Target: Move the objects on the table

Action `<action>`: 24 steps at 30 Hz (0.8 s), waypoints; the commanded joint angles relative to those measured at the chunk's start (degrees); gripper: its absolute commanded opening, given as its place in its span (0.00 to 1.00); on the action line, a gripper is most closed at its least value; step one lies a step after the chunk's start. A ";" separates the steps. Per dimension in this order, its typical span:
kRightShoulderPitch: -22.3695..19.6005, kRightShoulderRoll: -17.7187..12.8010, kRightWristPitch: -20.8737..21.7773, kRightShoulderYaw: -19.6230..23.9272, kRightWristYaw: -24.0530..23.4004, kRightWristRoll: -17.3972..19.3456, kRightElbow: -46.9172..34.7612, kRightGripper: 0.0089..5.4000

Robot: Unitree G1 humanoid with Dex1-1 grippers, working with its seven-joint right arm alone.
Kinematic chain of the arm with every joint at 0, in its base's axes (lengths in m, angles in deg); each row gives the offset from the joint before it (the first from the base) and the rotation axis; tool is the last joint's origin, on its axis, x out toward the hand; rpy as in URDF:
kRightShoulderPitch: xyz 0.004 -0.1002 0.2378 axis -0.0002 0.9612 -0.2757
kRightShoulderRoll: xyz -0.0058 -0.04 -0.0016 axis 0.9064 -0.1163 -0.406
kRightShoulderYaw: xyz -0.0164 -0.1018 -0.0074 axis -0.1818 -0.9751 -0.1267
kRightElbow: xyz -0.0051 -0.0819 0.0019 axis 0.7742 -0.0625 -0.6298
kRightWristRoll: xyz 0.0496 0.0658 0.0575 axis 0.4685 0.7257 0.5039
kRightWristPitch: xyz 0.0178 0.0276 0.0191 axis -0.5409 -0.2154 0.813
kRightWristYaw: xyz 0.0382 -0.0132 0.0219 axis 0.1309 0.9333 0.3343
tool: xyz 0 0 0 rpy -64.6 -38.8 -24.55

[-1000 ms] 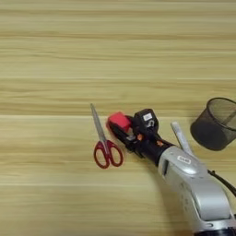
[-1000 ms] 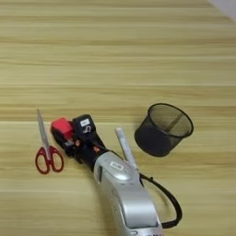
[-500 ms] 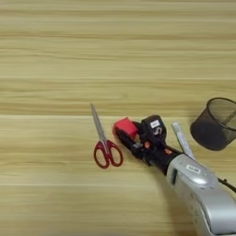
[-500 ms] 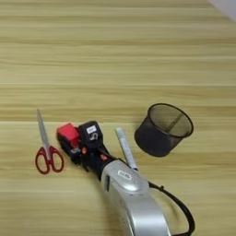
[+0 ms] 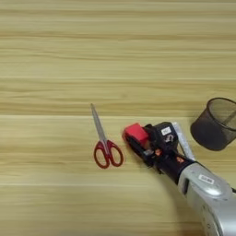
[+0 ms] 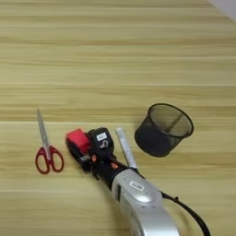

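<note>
A small red cube [image 5: 135, 132] sits between the two black fingers of my right gripper [image 5: 139, 139], which is shut on it low over the table [image 5: 115, 55]. The silver forearm [image 6: 138, 203] comes in from the bottom right. Red-handled scissors [image 5: 105, 146] lie flat just left of the cube, blades pointing away from me, apart from the gripper. A white-barrelled marker [image 6: 126, 147] lies on the wood close to the right of the gripper, partly hidden by the arm.
A black mesh cup [image 6: 163, 130] stands upright to the right of the gripper, empty. The table's far right corner [image 6: 227, 5] shows at the top right. A black cable [image 6: 189, 214] trails from the forearm.
The gripper has drawn back to the right and toward me, and the red cube has come with it, away from the scissors. Scissors, marker and cup have stayed put.
</note>
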 commanded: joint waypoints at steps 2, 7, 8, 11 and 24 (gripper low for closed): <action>0.14 -1.43 0.88 1.17 -0.97 -0.62 -1.04 0.42; 0.28 -1.44 0.90 1.06 -0.93 -0.70 -0.97 0.42; 0.35 -1.48 0.88 1.07 -0.95 -0.76 -0.99 0.42; 0.50 -1.50 0.87 1.08 -0.89 -0.68 -1.08 0.42; 0.82 -0.94 1.12 1.00 -0.15 0.63 -3.56 0.62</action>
